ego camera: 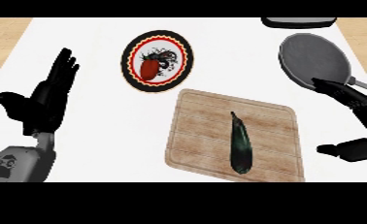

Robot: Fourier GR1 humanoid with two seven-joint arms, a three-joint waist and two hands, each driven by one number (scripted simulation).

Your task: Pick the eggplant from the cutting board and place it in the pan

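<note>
A dark green-purple eggplant [240, 144] lies lengthwise on the right half of the wooden cutting board [197, 136], stem end pointing away from me. The grey pan [314, 59] sits at the far right of the white counter, its handle running down toward the right edge. My right hand [345, 95] shows at the right edge, fingers stretched over the pan's near rim and handle, thumb [342, 149] apart lower down; it holds nothing and is right of the board. My left hand [50, 89] rests open at the left, fingers up.
A round plate [157, 60] with a red and black rim has a red and black design printed on it, beyond the board to the left. A dark object [297, 22] pokes in at the top right edge. Wooden floor shows past the counter's far corners.
</note>
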